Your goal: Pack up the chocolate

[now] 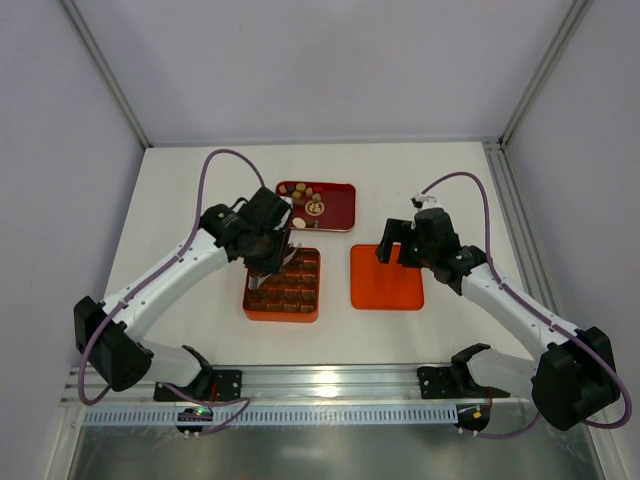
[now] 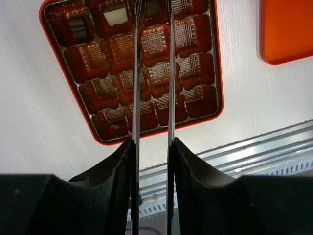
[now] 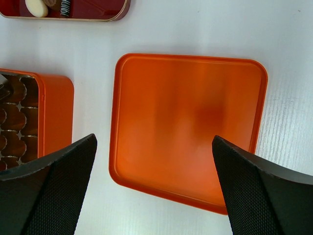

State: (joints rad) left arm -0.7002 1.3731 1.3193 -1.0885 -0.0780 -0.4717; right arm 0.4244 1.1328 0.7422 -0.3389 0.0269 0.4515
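Observation:
The orange grid box [image 1: 305, 300] lies left of centre; in the left wrist view [image 2: 215, 73] it holds a dark chocolate [image 2: 78, 28] and a cream-white chocolate [image 2: 116, 17] in its far row. My left gripper [image 1: 262, 277] is low over that row, its thin blades [image 2: 136, 73] partly open. Several loose chocolates [image 1: 308, 200] lie in a dark red tray [image 1: 340, 208]. My right gripper [image 1: 397, 252] is open and empty above the flat orange lid [image 1: 387, 278], which also shows in the right wrist view [image 3: 188, 122].
The red tray's edge [image 3: 115, 17] with a cream candy [image 3: 36, 7] shows in the right wrist view, beside the box's wall [image 3: 58, 117]. A metal rail [image 1: 330, 385] runs along the near table edge. Grey enclosure walls stand at the left, right and back.

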